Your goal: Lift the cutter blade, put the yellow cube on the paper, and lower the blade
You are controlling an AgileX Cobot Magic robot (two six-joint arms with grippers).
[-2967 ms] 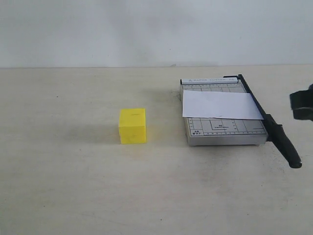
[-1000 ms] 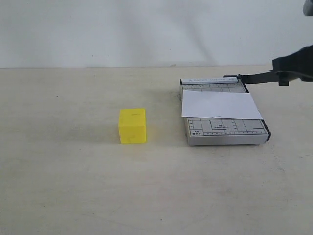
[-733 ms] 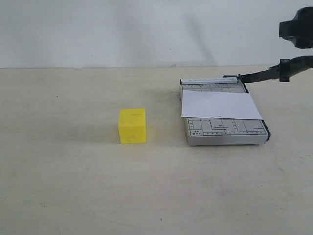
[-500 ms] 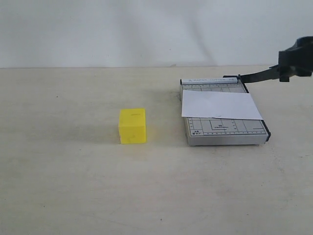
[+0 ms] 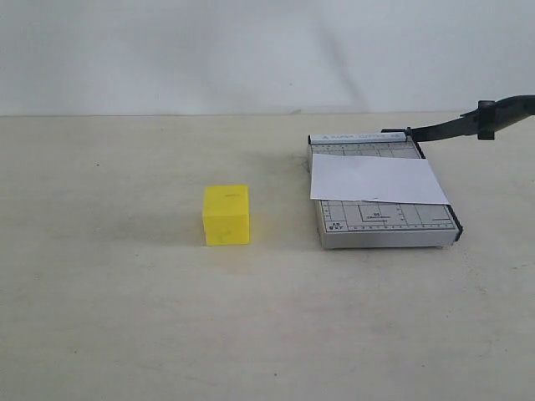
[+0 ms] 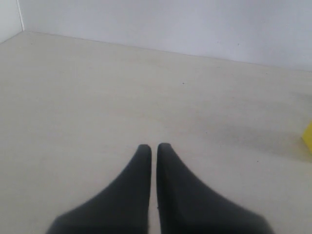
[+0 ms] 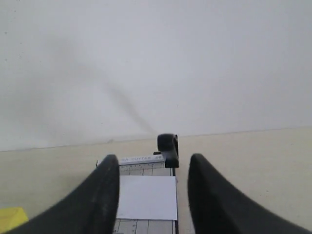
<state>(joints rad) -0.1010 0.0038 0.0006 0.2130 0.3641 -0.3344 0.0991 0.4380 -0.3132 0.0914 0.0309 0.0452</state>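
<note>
The yellow cube [image 5: 226, 215] sits on the table left of the grey cutter base [image 5: 386, 227]. Across the base lies the white paper [image 5: 376, 180]. The cutter blade [image 5: 468, 124] stands raised, slanting up from its hinge toward the right edge of the exterior view. My right gripper [image 7: 153, 160] is open, and the blade's handle end [image 7: 167, 146] shows beyond its fingers, untouched; the paper [image 7: 147, 197] lies below. My left gripper [image 6: 152, 146] is shut on nothing above bare table, with a sliver of the cube [image 6: 308, 137] at the frame edge. Neither gripper shows in the exterior view.
A white wall [image 5: 251, 50] backs the beige table [image 5: 251, 334]. The cutter base [image 7: 141, 160] reaches nearly to the table's back edge.
The right gripper lifted the blade from flat to raised, let go, and has left the exterior view. The blade stays up; cube and paper have not moved.
</note>
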